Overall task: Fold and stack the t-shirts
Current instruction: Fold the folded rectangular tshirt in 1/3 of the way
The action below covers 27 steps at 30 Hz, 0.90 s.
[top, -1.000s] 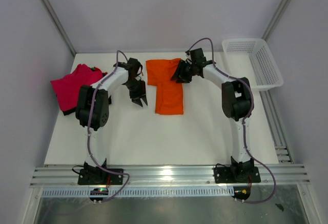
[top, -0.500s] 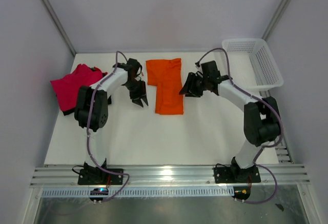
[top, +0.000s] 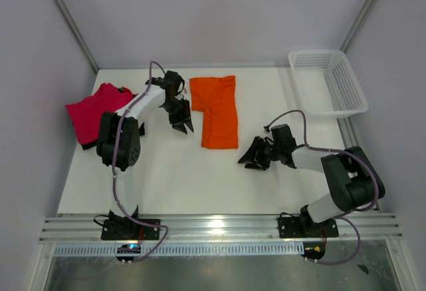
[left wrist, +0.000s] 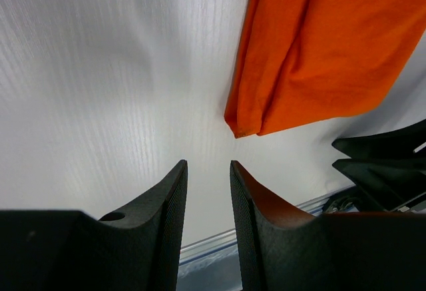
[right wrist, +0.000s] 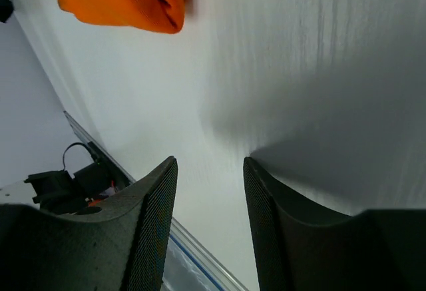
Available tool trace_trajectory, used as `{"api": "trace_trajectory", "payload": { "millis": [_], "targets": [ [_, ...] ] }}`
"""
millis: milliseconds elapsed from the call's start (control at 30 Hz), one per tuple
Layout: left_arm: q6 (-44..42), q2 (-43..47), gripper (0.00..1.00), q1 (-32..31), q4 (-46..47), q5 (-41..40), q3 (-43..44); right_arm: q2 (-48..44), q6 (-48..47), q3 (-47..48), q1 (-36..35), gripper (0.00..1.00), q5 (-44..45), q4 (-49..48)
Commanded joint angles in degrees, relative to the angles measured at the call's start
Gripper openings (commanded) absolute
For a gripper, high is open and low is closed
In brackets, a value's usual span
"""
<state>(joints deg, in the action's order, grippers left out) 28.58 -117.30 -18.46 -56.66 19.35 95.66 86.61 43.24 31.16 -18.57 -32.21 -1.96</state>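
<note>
Only overhead shows the pink t-shirt (top: 90, 114); wrist views show left end effector (left wrist: 208, 166) and right end effector (right wrist: 210, 162) parted, empty.

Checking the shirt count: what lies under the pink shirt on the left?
A black edge shows under the pink shirt at its near side; the rest is covered.

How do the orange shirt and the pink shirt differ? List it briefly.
Place: the orange shirt lies at the far middle of the table; the pink shirt lies at its left edge.
Shape: the orange shirt is flat, folded into an L; the pink shirt is a rumpled heap.
Shared: both are plain cloth, and neither is held.
</note>
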Motion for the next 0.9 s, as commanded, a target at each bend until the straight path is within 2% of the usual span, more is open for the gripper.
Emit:
{"api": "trace_trajectory", "payload": {
  "millis": [0,200,333,600,867],
  "targets": [
    [0.16,0.84,0.34,0.26,-1.52,0.33,3.48,0.4,8.42,-3.9,-0.07,0.49,-2.33,-18.92],
    [-0.1,1.02,0.35,0.26,-2.4,-0.19,4.45,7.59,13.61,-8.13,-0.07,0.5,-2.51,-33.34],
    [-0.36,1.72,0.34,0.26,-3.01,-0.89,4.28,12.79,14.32,-7.26,-0.07,0.5,-0.5,-37.59],
    [-1.6,4.09,0.34,0.35,-4.77,-3.88,4.19,14.73,12.31,-0.84,-0.15,0.5,8.38,-30.67],
    [-1.24,5.23,0.34,0.79,-4.68,-3.62,4.1,14.64,7.39,8.12,-0.07,0.49,10.15,-22.04]
  ]
}}
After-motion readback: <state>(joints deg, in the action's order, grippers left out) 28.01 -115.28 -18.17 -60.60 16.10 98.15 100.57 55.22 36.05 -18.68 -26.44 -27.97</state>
